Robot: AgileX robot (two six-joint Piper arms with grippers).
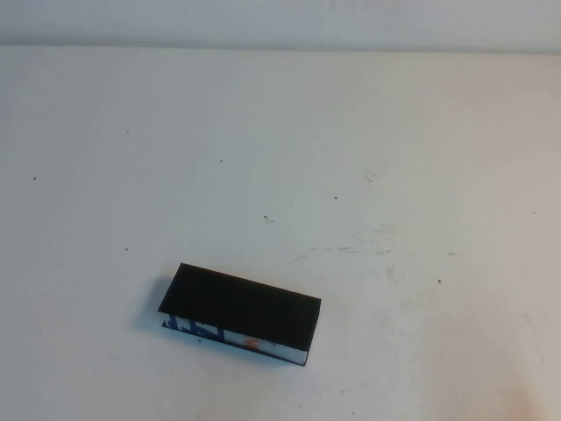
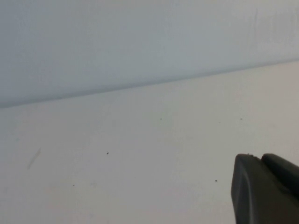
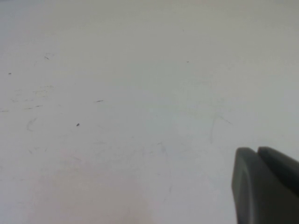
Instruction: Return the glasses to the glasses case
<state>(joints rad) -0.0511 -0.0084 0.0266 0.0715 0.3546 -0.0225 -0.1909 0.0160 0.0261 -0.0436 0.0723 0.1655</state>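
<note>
Glasses case [image 1: 239, 314] sits lid-down on the bench [image 1: 394, 158], away from both grippers; no glasses visible. Left gripper [image 2: 266, 189] and right gripper [image 3: 266, 184]: both shut and empty. I'd just hold off.

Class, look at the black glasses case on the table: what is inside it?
The glasses case lies shut, its flat lid hiding the interior, so no glasses show. Each wrist view shows bare table beyond the left pincer and right pincer.

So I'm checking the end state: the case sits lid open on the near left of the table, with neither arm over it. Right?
Not quite. The high view shows the case with its lid shut, not open. The rest holds: it sits on the near left of the table, and each wrist view shows its end effector, left and right, over bare table.
</note>
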